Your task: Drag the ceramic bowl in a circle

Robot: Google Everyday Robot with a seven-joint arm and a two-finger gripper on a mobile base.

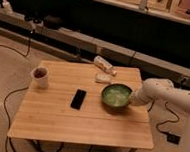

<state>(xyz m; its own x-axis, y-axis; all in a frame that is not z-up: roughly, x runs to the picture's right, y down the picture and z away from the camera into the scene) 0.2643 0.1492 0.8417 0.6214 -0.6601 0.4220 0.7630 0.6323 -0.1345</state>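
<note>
The white arm reaches in from the right, bent low over the table edge. The gripper sits at the bowl's right rim, fingers closed on it. The bowl is right of centre, near the phone.

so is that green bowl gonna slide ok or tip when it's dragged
The ceramic bowl looks wide and shallow, so it probably slides rather than tips. The wooden table looks smooth. The gripper, closed on its right rim, might tilt it slightly.
</note>
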